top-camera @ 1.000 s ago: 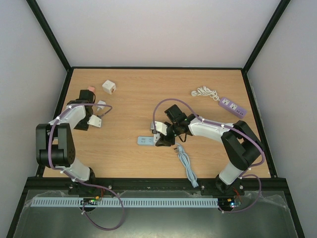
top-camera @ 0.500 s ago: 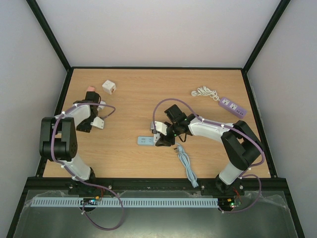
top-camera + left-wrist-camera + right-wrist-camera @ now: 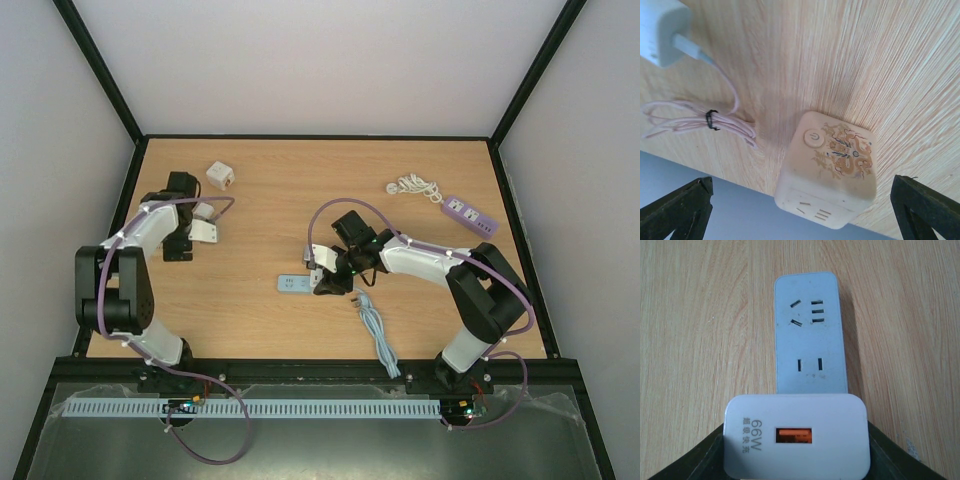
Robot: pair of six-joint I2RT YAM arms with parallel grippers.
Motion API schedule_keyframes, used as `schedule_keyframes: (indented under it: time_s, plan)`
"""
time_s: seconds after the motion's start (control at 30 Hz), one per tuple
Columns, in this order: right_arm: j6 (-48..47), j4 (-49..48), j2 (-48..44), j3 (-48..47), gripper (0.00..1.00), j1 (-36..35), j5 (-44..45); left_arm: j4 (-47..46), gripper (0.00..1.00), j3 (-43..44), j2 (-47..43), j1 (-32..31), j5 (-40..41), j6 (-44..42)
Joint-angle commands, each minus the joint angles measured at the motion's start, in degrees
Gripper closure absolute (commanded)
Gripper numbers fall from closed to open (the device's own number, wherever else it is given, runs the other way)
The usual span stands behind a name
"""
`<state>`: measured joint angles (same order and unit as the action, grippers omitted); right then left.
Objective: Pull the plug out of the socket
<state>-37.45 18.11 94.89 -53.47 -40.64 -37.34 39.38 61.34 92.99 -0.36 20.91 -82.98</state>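
Your right gripper (image 3: pixel 328 276) is clamped on the plug (image 3: pixel 797 437) — a white 66W charger block with an orange port facing the wrist camera and a dark finger pressed against each of its short sides. The plug sits over the right end of the pale blue socket (image 3: pixel 810 335) strip and covers that end. Neither view shows whether its pins are seated or lifted clear, so you cannot tell. The socket lies flat on the wooden table (image 3: pixel 270 220), a little left of centre, with two free outlets showing left of the plug. A pale bundled cable (image 3: pixel 376 330) lies just near of the right gripper and runs toward the near edge.

Your left gripper (image 3: pixel 800 182) is spread wide, with nothing between its fingers. It is at the far left of the table, facing a cream cube socket (image 3: pixel 832 167) that has a dragon pattern and a power button on its upper face. Beside the cube, the wrist view shows a thin pinkish cord (image 3: pixel 695 120) bundled with a black tie, leading to a white adapter (image 3: pixel 659 27).

At the far right of the table lies a purple power strip (image 3: pixel 470 215) — a coiled white cord (image 3: pixel 412 186) is just to its left.
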Motion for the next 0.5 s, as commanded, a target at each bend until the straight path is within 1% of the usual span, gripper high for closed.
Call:
schedule_keyframes:
  time_s: [0.0,0.13,0.27,0.4,0.47]
  plan:
    - [1.2,1.5,5.5,1.8,0.97,-0.4,12.4,3.6,0.01,1.6,-4.9,-0.3,-8.9,4.5]
    - [1.2,1.6,5.6,1.7,0.96,-0.6,12.3,3.8,0.01,3.7,-7.4,-0.1,-15.2,8.5]
    - [1.3,1.6,5.8,1.4,0.96,-0.8,12.3,2.8,0.01,6.5,-8.7,0.6,-23.0,14.7]
    - [1.4,2.1,6.4,0.6,0.96,-1.1,11.8,-2.3,0.01,5.8,-12.4,2.6,-34.5,21.6]
    - [1.5,2.2,6.5,0.2,0.96,-1.2,11.5,-7.4,0.01,3.8,-14.9,3.3,-38.6,26.4]
